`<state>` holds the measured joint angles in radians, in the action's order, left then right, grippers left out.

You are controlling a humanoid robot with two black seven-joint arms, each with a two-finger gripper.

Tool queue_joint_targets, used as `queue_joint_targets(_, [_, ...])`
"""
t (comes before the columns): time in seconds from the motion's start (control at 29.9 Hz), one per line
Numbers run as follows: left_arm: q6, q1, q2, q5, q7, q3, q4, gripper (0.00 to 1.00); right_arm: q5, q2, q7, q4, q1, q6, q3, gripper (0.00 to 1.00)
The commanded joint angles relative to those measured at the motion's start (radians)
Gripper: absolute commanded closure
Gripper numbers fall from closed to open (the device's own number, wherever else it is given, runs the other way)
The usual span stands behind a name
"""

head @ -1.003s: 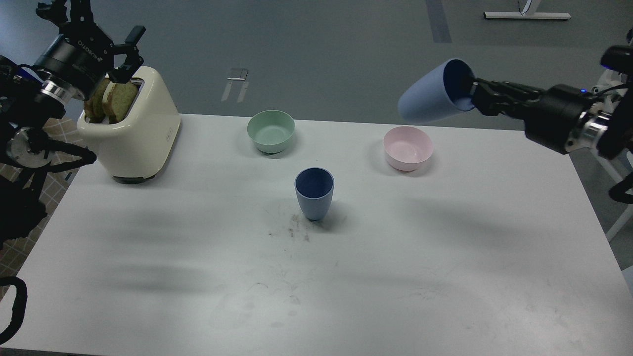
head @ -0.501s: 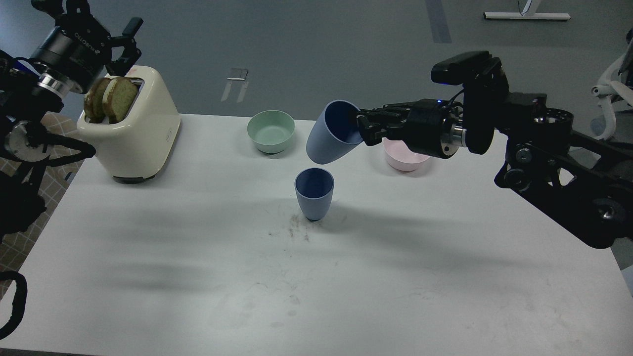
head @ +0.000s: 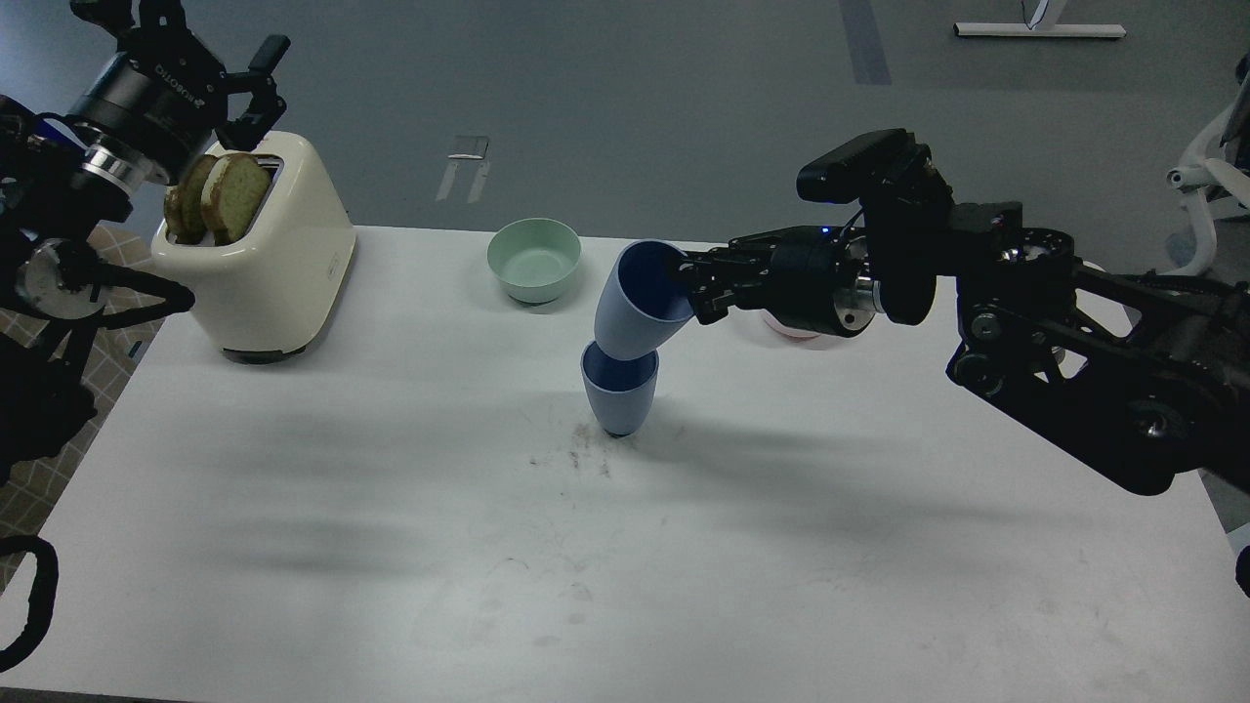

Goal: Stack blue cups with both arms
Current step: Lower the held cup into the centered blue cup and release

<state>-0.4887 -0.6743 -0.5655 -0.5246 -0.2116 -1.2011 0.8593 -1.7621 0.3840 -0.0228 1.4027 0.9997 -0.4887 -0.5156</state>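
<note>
One blue cup (head: 619,395) stands upright on the white table (head: 293,508) near its middle. My right gripper (head: 695,291) is shut on the rim of the second blue cup (head: 635,303), one finger inside it. This cup is tilted with its mouth toward the upper right, and its base sits in the mouth of the standing cup. My left gripper (head: 256,93) is open and empty, held high above the toaster at the far left.
A cream toaster (head: 264,259) with two bread slices (head: 220,190) stands at the back left. A mint-green bowl (head: 534,259) is behind the cups. A pale pink bowl (head: 791,330) is mostly hidden behind my right arm.
My right gripper has carried the held cup left and down from high at the right, until its base entered the standing cup. My left arm has barely moved.
</note>
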Motion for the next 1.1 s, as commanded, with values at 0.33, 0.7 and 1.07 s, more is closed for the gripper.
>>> queue_joint_targets(0.33, [0.000,0.001,-0.004,0.000,-0.002,0.005,0.000,0.02,-0.016,-0.020,-0.014,0.001,-0.007,0.000,0.032,0.95])
queue_joint_targets(0.7, [0.000,0.001,0.001,0.000,0.000,0.008,0.000,0.02,-0.017,-0.020,-0.034,0.001,-0.015,0.000,0.032,0.87])
queue_joint_targets(1.07, [0.000,0.001,0.001,0.000,0.000,0.008,0.000,0.02,-0.014,-0.048,-0.034,-0.001,-0.013,0.000,0.025,0.38])
